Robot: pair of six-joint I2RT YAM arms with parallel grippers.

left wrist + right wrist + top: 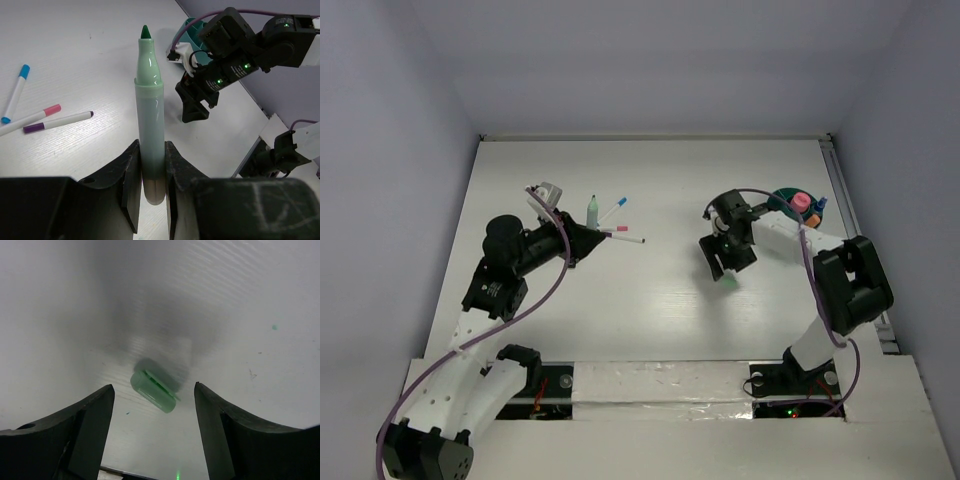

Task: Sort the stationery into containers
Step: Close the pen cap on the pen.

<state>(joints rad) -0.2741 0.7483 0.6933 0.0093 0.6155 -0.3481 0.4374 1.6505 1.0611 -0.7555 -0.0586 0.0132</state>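
My left gripper (151, 167) is shut on the pale green pen (149, 115), held by its lower end with the dark green tip pointing away; it shows in the top view (592, 210) too. Three thin white markers with a blue cap (15, 93), a pink cap (31, 119) and a purple cap (57, 121) lie on the table right of it. My right gripper (154, 392) is open just above a small green pen cap, which lies flat on the table between its fingers. The teal holder (788, 200) stands far right with a pink-topped piece (801, 202) in it.
A small grey box (549, 192) is part of the left arm. The white table (650, 300) has walls at the back and sides, with a rail along its right edge (840, 190). The right arm (235, 55) shows in the left wrist view.
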